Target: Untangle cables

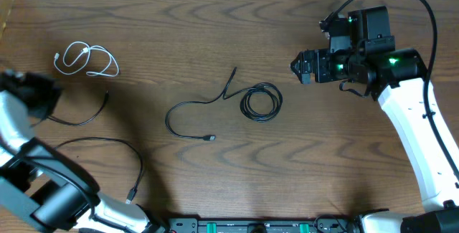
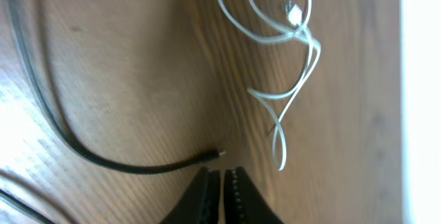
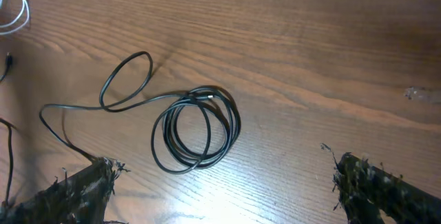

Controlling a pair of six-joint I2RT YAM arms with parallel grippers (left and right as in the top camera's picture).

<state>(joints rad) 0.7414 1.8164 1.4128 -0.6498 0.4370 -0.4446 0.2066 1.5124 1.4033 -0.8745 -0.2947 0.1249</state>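
On the table, white cable lies apart — black cable coiled

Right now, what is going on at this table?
Three cables lie apart on the wooden table. The left tool is shut and empty, its tips just behind the plug end of a long black cable, near the thin white cable. The right tool hangs open beside the coiled black cable, touching nothing.

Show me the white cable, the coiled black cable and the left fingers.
white cable (image 2: 304, 34), left wrist view, where its strands cross.
coiled black cable (image 3: 200, 94), right wrist view, top of the coil.
left fingers (image 2: 205, 189), left wrist view, one shut finger's tip.
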